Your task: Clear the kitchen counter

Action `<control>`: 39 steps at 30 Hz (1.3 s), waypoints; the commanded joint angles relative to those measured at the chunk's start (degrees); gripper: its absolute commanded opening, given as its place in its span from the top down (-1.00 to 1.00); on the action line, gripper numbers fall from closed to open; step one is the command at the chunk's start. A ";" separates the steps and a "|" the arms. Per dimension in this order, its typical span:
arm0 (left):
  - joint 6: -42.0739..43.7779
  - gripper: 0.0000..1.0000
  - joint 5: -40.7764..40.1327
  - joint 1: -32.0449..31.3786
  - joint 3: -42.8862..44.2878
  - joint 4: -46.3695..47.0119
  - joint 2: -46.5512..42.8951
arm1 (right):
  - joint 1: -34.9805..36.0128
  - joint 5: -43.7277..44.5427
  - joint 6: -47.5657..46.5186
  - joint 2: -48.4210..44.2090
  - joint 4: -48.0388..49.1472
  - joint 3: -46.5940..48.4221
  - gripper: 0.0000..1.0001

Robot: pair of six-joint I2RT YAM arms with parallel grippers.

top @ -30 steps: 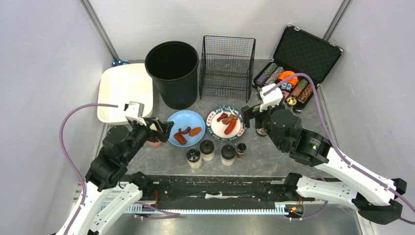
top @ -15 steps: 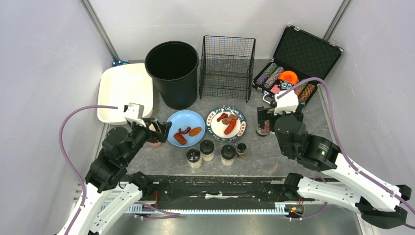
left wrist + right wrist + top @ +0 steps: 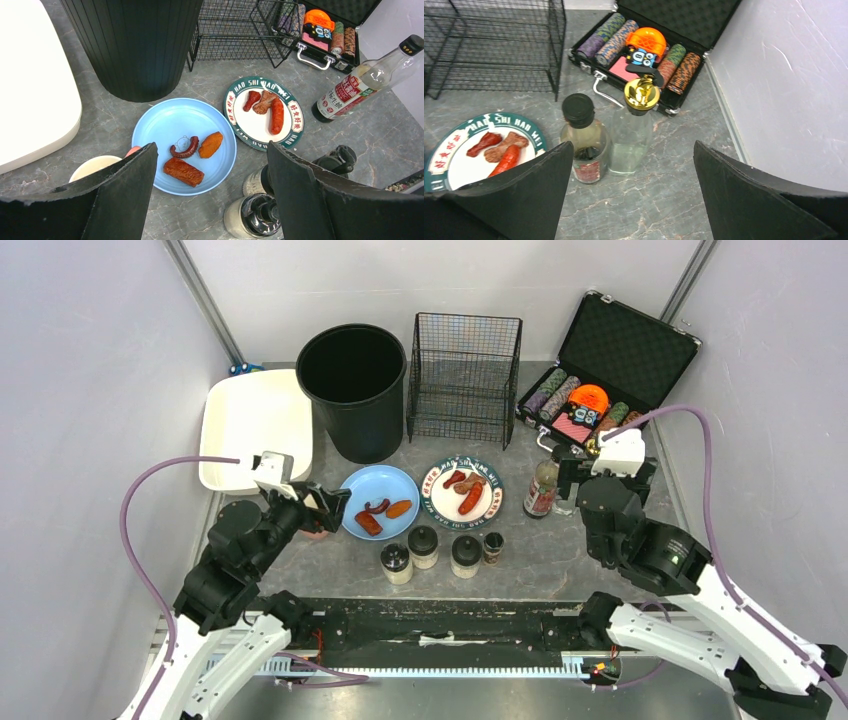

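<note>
The kitchen counter [image 3: 560,550] is dark grey stone. On it lie a blue plate [image 3: 372,485] of food, a white plate [image 3: 437,502] of sausages, several shakers [image 3: 423,545], a red-labelled bottle [image 3: 541,492] and a clear gold-stoppered bottle [image 3: 631,135]. My left gripper [image 3: 326,506] hovers open over the blue plate's [image 3: 165,125] near-left edge, holding nothing. My right gripper [image 3: 603,475] is open and empty, just right of the two bottles, which stand ahead between its fingers [image 3: 539,190].
At the back stand a white tray [image 3: 250,425], a black bin [image 3: 355,390], a wire basket [image 3: 463,375] and an open case of poker chips [image 3: 600,390]. A small cup [image 3: 315,532] sits under the left gripper. A black rail runs along the near edge.
The right arm swung to the right, away from the white plate, uncovering the red-labelled bottle. The left arm has hardly moved.
</note>
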 commanded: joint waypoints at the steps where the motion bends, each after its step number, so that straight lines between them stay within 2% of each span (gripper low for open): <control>1: 2.13 -0.71 1.07 -0.13 -0.32 0.96 -0.87 | -4.34 -0.92 0.85 1.06 0.96 -1.55 -0.83; 7: 2.24 -0.71 1.04 -0.15 -0.33 0.92 -1.26 | -15.43 -9.49 -2.14 0.85 5.84 -4.32 -0.74; 15: 2.33 -0.71 0.92 -0.15 -0.33 0.91 -1.60 | -21.87 -17.30 -2.86 1.40 11.35 -8.43 -0.64; 25: 2.48 -0.70 1.06 -0.13 -0.42 0.91 -1.78 | -30.68 -26.09 -4.08 1.84 18.06 -11.93 -0.37; 30: 2.49 -0.70 1.24 -0.15 -0.32 0.96 -1.71 | -33.36 -29.68 -4.44 2.03 20.70 -13.49 -0.28; 39: 2.50 -0.70 1.41 -0.13 -0.31 0.91 -1.90 | -33.82 -29.62 -5.70 1.77 26.60 -15.89 -0.20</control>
